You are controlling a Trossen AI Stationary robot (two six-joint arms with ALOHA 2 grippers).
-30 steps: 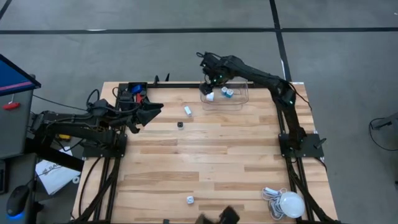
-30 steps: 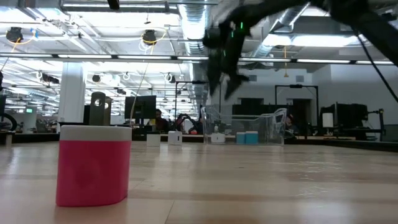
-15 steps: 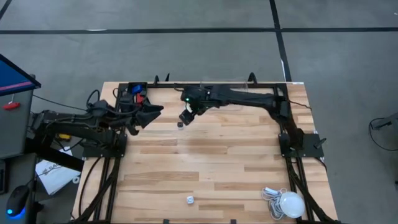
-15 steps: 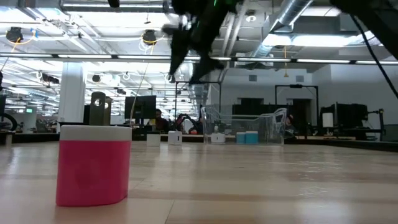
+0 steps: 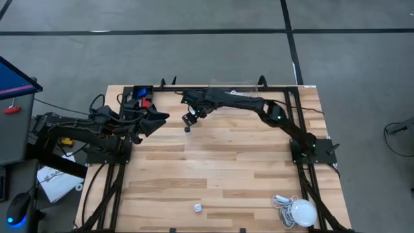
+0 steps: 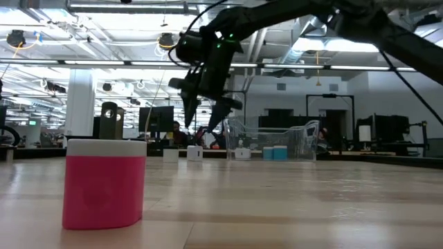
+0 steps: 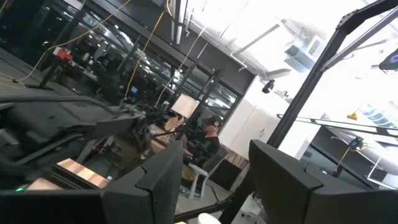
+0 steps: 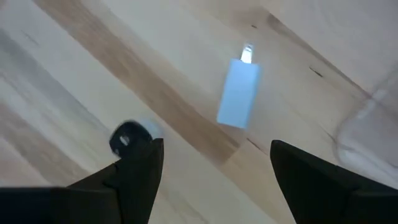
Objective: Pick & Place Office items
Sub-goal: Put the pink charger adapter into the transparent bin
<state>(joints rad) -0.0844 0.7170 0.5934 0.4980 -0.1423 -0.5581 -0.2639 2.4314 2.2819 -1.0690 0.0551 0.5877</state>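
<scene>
R gripper (image 5: 188,118) hangs over the far-left-centre of the worktop (image 5: 213,162), fingers (image 8: 134,171) spread apart and holding nothing. In the R wrist view a pale blue block (image 8: 239,93) w/ a small silvery tip lies flat on the wood between and ahead of the fingers, and a small dark round piece (image 8: 126,138) sits just beside one finger. From above, the dark piece (image 5: 187,129) shows just below the gripper; the blue block is hidden under the arm there.

Step in hand, as I read it: approach for the next pick, nothing gripped yet. Some items already sit in the clear bin (image 6: 273,140) at the far edge, and a small white piece (image 5: 198,208) waits alone near the front edge, well apart from the rest. A pink-and-white cylinder (image 6: 104,182) stands close to the low camera.

Next move prob. calls for choosing one target (block or dark piece), centring the fingers over it, dropping straight down, then closing. The two lie near each other, so a sloppy descent could nudge the other.

L gripper (image 5: 158,118) waits at the left edge, raised; fingers (image 7: 158,180) look parted, empty.
</scene>
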